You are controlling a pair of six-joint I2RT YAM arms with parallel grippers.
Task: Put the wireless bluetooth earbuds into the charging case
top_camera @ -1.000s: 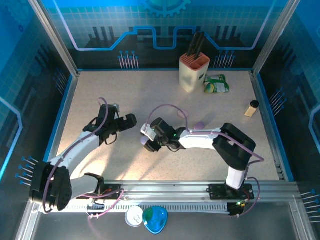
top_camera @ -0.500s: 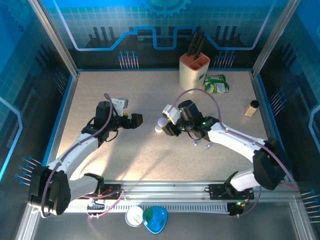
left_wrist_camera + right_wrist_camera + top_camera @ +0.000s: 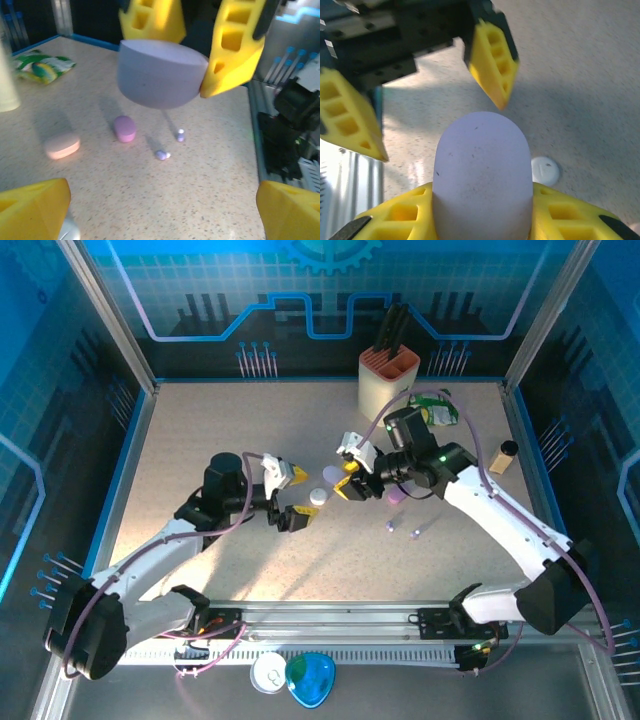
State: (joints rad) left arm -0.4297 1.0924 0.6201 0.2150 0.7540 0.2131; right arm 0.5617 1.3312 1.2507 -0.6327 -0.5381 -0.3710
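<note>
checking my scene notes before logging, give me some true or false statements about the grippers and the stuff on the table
1. The right gripper is clamped on a rounded lilac pebble-shaped case, held above the speckled table. True.
2. The left gripper is shut. False: its jaws stand wide open, holding nothing.
3. Two tiny lilac earbuds lie loose on the table. True.
4. The green snack packet lies by the arm bases. False: it lies at the far side, beside the cream knife block.
5. The flat pink case sits in the left gripper. False: it lies on the table.
</note>
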